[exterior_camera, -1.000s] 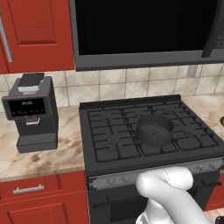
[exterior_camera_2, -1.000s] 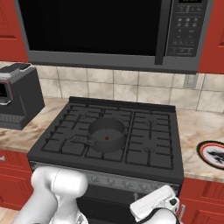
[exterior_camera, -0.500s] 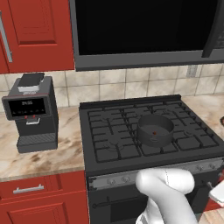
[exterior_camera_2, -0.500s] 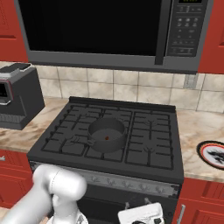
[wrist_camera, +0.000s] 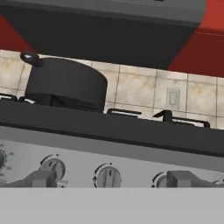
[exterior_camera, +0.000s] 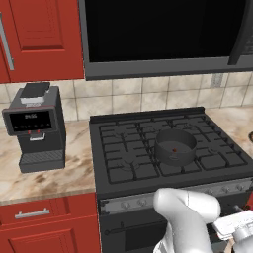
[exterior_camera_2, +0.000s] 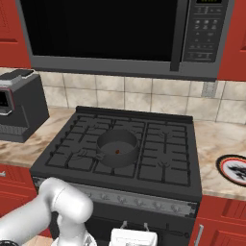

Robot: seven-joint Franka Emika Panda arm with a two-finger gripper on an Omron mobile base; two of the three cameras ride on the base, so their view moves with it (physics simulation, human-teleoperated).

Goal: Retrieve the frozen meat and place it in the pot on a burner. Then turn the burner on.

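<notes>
A black microwave (exterior_camera_2: 105, 36) hung above the black gas stove (exterior_camera: 173, 148), which stood between red cabinets (exterior_camera: 39, 39) with a marble surface (exterior_camera: 44, 178) on either side. On the left part of that surface stood a dark coffee machine (exterior_camera: 37, 126); on the right part lay a round dark plate (exterior_camera_2: 235, 168).

The white arm (exterior_camera: 185, 222) reached low in front of the stove, below its control panel. The pot (exterior_camera: 174, 147) sat on the burner (exterior_camera_2: 96, 151) in the middle of the cooktop, toward the front, its straight wall rising above the grate bars in the hand view. A row of grey knobs (wrist_camera: 108, 176) ran along the panel, just ahead of the hand.

The hand (wrist_camera: 111, 179) was level with the knobs, its two dark fingertips (wrist_camera: 37, 179) spread wide apart, one at each side of the middle knob, and nothing was held between them.

The frozen meat (exterior_camera_2: 117, 152) lay inside the pot, on its floor, as a small red spot.
</notes>
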